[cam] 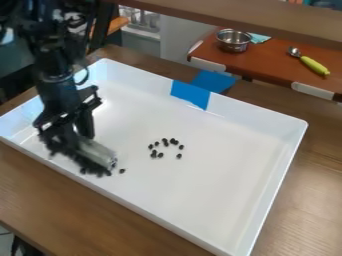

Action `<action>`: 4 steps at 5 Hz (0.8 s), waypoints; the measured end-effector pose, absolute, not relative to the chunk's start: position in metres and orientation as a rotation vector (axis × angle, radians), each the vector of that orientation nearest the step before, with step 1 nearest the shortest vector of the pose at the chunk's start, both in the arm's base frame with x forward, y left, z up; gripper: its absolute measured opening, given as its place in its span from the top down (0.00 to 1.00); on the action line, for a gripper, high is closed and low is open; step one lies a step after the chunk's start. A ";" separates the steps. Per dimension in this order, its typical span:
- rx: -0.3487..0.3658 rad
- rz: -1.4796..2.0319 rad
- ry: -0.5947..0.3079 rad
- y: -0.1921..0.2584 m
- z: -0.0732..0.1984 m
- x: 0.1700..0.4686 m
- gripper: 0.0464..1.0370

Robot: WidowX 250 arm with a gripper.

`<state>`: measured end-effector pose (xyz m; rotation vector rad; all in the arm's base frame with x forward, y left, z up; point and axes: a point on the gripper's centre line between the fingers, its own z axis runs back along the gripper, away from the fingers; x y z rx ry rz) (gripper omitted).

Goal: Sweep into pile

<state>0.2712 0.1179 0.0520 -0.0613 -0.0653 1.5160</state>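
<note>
The beads (160,155) I want lie mostly in a loose ring around the middle of the tray (214,195), with a gap in the ring's lower side. A stray bead (122,171) sits apart from them, just beyond the end of the brush (98,152), and a few more dark dots show along its lower edge, where I can't tell every bead from bristle.

My gripper (72,137) is low at the tray's left side, and as I read it, it is clenched on the brush. The brush's long axis slants from upper left to lower right in my view, its free end pointing past the ring, toward the tray's near wall. The ring is off to the right of that free end, well apart from it, while the dark bristles face lower left, away from the ring. That is the relation I'd steer by: going straight right would lead with the pale side, so I judge I should lift over, set down beyond the ring and draw back toward the strays. Coming down too close could scatter beads.

Blue tape (190,95) marks the far wall. The tray rests on the wooden surface (40,190), and behind it a metal pot (234,41) stands on a reddish table (267,62).
</note>
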 end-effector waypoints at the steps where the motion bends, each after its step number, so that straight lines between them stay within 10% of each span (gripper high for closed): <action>1: -0.097 1.549 -0.039 0.125 0.063 0.261 0.70; 4: -0.243 1.621 -0.074 0.054 0.096 0.349 0.70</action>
